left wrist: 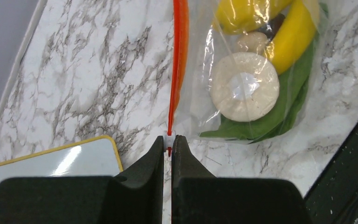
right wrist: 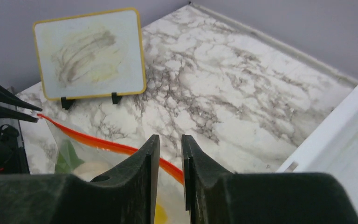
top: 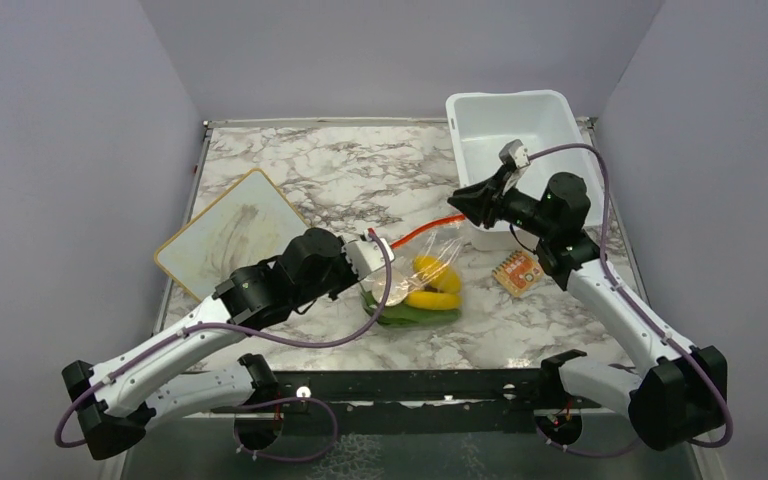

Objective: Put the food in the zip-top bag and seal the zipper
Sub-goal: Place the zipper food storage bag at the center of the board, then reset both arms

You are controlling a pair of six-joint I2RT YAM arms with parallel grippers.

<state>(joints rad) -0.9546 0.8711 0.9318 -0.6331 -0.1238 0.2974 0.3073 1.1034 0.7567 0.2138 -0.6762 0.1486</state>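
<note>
The clear zip-top bag [top: 430,262] is held up over the marble between the arms. It holds a yellow banana [top: 433,299], a yellow oval fruit [top: 430,268], a green leafy vegetable [top: 405,315] and a round beige piece [left wrist: 244,86]. The red-orange zipper [top: 422,231] runs from one gripper to the other. My left gripper [left wrist: 168,140] is shut on the white slider at the zipper's near end. My right gripper [right wrist: 170,139] hovers over the zipper's [right wrist: 98,142] far end. Its jaws stand slightly apart with nothing seen pinched between them.
A white tub [top: 510,120] stands at the back right, close behind the right gripper. A yellow-rimmed white board [top: 230,235] lies at the left. A small orange patterned square [top: 517,272] lies right of the bag. A black rail [top: 410,385] runs along the near edge.
</note>
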